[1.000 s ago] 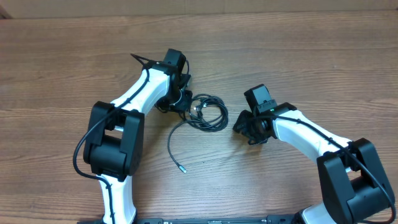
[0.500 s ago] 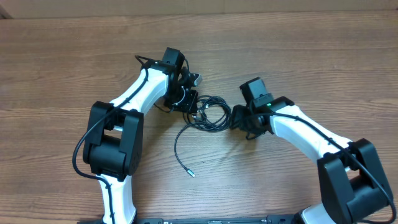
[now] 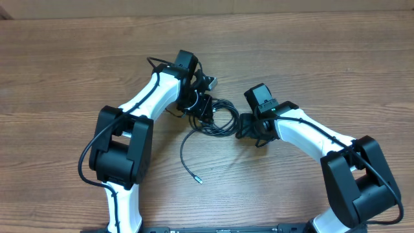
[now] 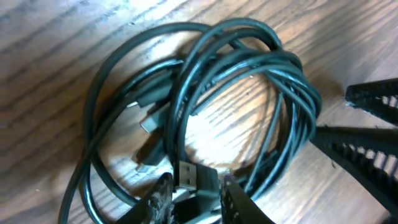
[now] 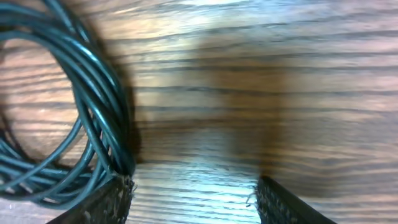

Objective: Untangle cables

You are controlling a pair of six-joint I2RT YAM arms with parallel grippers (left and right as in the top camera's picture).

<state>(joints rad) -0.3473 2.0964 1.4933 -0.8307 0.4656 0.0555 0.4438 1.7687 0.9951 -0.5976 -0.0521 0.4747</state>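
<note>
Several loops of the cables (image 3: 218,118) lie bunched in one coil at the middle of the wooden surface (image 3: 65,65), with a single loose tail curving toward the near side and ending in a plug tip (image 3: 199,180) well apart from the bundle. The left claw (image 4: 196,202) is partly open at the coil's left edge, its two fingers around a flat plug (image 4: 186,177) and the strands beside it; taking hold of one end there looks meant to anchor the tangle so the rest can be drawn away. The right claw (image 5: 189,202) is released, jaws spread wide and low over the wood. One of its fingers (image 5: 99,202) is just touching the coil's outer right strands, a stance that seems set to take hold of that side for an opposing pull. Compared with a second ago, the right claw, then already close beside the coil, has barely moved. The left claw has shifted slightly right with its jaws opening a little, and the tail's plug tip has drifted a little to the right.
</note>
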